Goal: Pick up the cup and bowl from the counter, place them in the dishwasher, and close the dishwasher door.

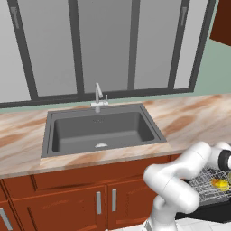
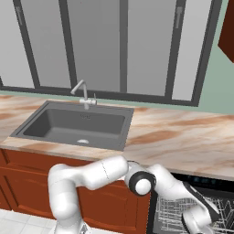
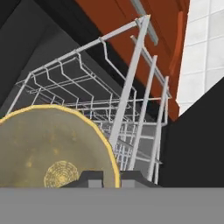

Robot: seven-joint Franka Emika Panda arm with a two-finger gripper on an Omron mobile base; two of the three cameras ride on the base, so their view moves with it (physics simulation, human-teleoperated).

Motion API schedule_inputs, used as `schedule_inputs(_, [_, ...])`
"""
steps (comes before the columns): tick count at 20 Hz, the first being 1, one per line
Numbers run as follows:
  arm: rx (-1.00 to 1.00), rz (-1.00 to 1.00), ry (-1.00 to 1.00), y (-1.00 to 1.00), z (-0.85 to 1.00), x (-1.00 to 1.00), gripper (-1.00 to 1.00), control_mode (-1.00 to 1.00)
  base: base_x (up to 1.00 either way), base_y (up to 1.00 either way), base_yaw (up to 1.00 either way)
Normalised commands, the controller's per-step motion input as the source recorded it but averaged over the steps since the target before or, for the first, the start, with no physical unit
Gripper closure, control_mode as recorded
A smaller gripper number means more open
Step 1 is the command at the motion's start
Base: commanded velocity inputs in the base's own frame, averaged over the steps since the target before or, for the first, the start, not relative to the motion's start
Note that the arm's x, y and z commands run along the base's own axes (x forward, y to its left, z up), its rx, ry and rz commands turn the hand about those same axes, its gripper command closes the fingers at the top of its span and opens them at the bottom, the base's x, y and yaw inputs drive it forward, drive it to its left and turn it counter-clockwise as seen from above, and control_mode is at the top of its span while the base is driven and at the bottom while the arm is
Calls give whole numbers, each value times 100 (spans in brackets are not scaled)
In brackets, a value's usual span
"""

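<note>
Reaching down into the open dishwasher point(image 2: 201, 201), the arm is bent low over the wire rack point(image 3: 127, 113). In the hand view the claw point(image 3: 111, 177) is seen with its tips pressed almost together on the rim of a yellow bowl point(image 3: 48, 148), so the bowl is judged to be pinched at its edge. The bowl is held just over the rack, near the rack's outer corner. In the left base view something yellow point(image 1: 220, 184) is seen in the rack by the hand; whether it is the bowl or the cup cannot be told.

No cup or bowl is seen on the bench point(image 1: 189, 117), from the sink point(image 1: 101, 128) to the right end. So the picking up looks done, or nearly done. The bowl is not yet let go. The cup's place cannot be told for sure.

What is left, it is judged: the bowl must be set in the rack, the rack pushed in, and the door shut.
</note>
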Motion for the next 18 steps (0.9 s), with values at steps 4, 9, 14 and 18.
schedule_inputs(4, [0,0,7,-11,-42,23,100,-100,0,0,0])
schedule_inputs(9, [0,0,3,-7,-25,12,100,-100,0,0,0])
schedule_inputs(14, [-1,0,0,-1,7,0,-100,-100,0,0,0])
schedule_inputs(18, [0,0,0,-12,26,0,-100,-100,0,0,0])
